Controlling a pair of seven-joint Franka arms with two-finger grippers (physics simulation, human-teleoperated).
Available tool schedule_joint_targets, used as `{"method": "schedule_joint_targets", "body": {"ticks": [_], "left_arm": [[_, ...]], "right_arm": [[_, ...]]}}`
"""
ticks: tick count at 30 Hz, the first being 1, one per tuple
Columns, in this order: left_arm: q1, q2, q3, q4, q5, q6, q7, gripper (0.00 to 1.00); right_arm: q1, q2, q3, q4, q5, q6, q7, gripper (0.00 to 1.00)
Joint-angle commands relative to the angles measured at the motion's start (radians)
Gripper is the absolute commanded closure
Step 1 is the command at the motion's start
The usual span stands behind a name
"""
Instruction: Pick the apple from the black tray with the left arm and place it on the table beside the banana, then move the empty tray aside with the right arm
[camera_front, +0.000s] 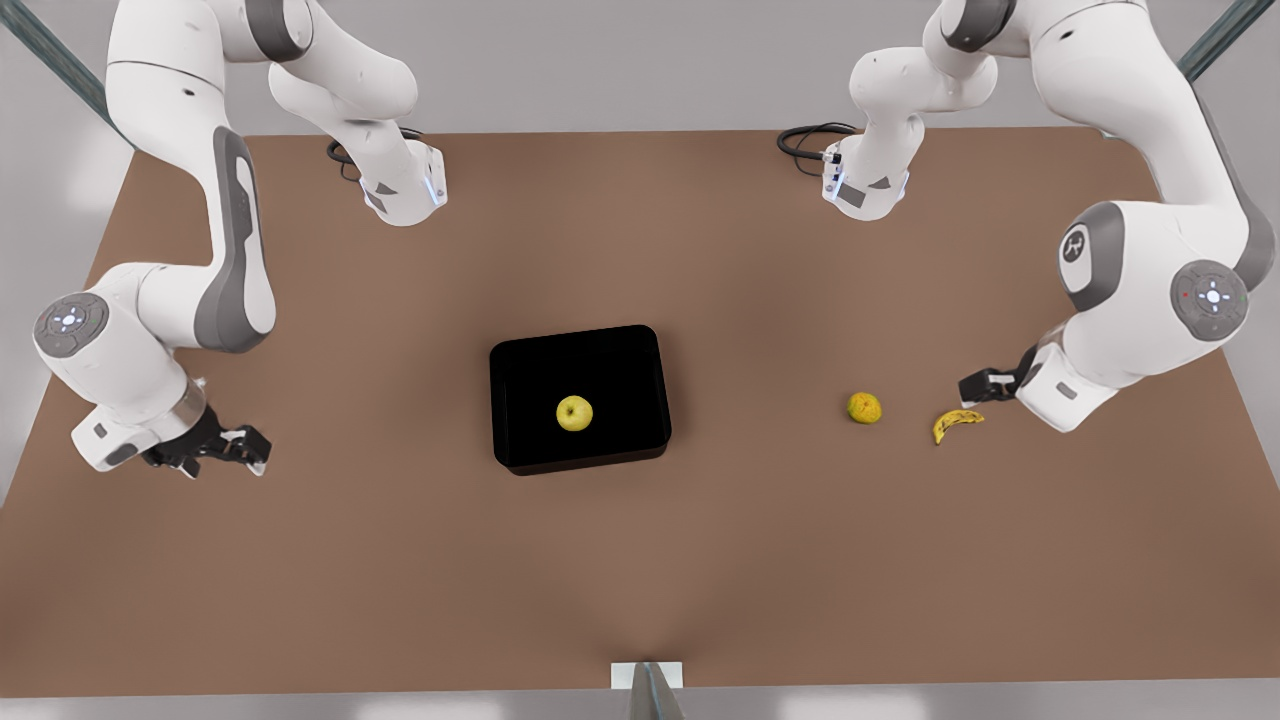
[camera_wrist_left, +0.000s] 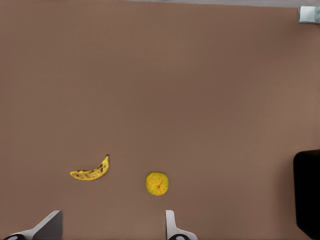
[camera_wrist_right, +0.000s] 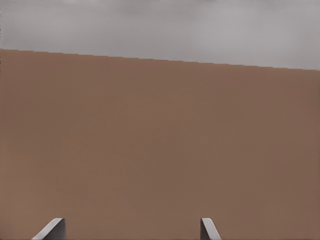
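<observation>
One apple (camera_front: 574, 413), one banana (camera_front: 957, 423), one orange fruit (camera_front: 865, 407), one tray (camera_front: 520, 360)

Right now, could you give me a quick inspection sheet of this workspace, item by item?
Surface: brown table, flat.
Job's things: apple lies inside the black tray at mid-table; banana lies on the table toward the front view's right.
Clutter: a rough orange-yellow fruit beside the banana, apart from it.
Grippers: left gripper open, near the banana, holding nothing; right gripper open, at the front view's left, far from the tray, holding nothing.
Cables: black loops at the arm bases.
Surroundings: grey floor around the table; metal struts in the upper corners.
</observation>
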Motion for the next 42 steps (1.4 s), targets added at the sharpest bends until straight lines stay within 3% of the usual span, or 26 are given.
{"method": "schedule_joint_targets", "body": {"ticks": [1,3,5,7,8,11,15,18,22,29,42], "left_arm": [[-0.006,0.001,-0.001,-0.004,-0.004,0.026,-0.044,0.00],[-0.026,0.007,0.001,0.004,-0.003,0.026,-0.050,0.00],[-0.061,0.055,-0.002,0.007,-0.017,0.163,-0.028,0.00],[-0.265,0.073,-0.002,0.022,-0.015,0.229,-0.304,0.00],[-0.368,0.073,-0.001,0.022,-0.003,0.239,-0.441,0.00],[-0.618,0.122,-0.001,0.008,0.072,0.309,-0.723,0.00],[-0.706,0.268,0.001,0.021,0.095,0.351,-1.018,0.00],[-0.718,0.352,0.001,0.056,0.115,0.491,-1.180,0.00],[-0.758,0.579,0.005,0.386,0.122,0.505,-1.248,0.00],[-0.835,0.690,0.012,0.456,0.261,0.554,-1.245,0.00],[-0.878,0.777,0.039,0.493,0.296,0.572,-1.167,0.00]], "right_arm": [[0.000,0.001,0.000,0.003,-0.002,0.094,-0.055,0.00],[0.002,0.001,0.002,0.003,-0.002,0.094,-0.056,0.00],[0.002,0.089,0.002,0.014,-0.002,0.095,-0.058,0.00],[0.002,0.271,0.006,0.159,-0.003,0.095,-0.060,0.00],[0.005,0.287,0.006,0.161,-0.003,0.095,-0.060,0.00],[0.003,0.235,0.005,0.222,0.004,0.031,-0.053,0.00],[0.002,0.163,0.003,0.222,0.006,-0.070,-0.053,0.00],[0.002,0.161,0.002,0.222,0.006,-0.089,-0.050,0.00],[0.002,0.163,0.005,0.222,0.006,-0.089,-0.050,0.00],[0.003,0.164,0.006,0.222,0.004,-0.096,-0.050,0.00],[0.003,0.164,0.006,0.222,0.004,-0.096,-0.050,0.00]]}}
